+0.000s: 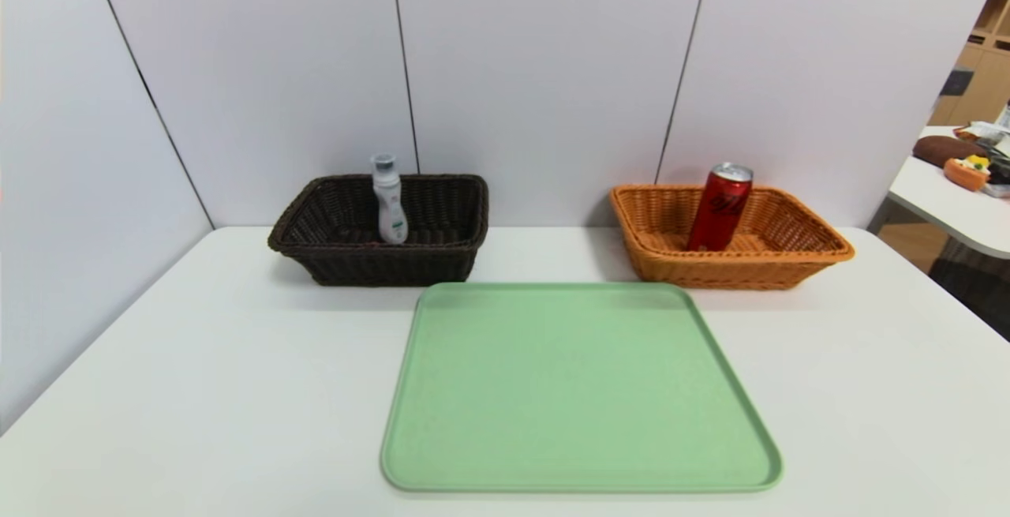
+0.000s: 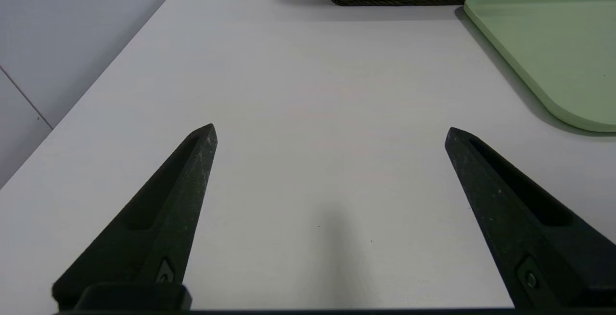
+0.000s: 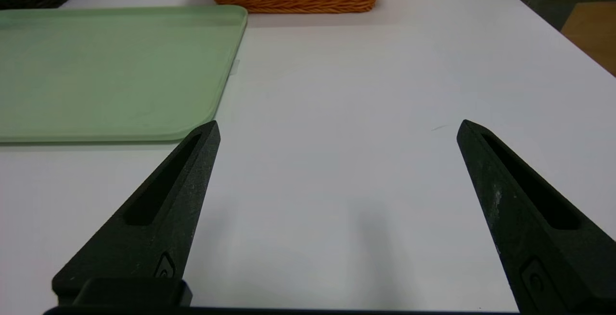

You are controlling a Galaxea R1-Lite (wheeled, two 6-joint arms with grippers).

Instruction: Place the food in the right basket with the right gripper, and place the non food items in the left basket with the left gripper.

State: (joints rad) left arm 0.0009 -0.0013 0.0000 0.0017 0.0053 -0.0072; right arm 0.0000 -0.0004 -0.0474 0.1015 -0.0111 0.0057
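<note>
Two baskets (image 1: 379, 264) (image 1: 730, 268), one can (image 1: 718, 207), one bottle (image 1: 389, 200)

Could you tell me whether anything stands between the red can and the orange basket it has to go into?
Nothing does: the red can already stands upright inside the orange basket. The green tray in front is bare. The right gripper is open over the white table, away from the basket.
</note>
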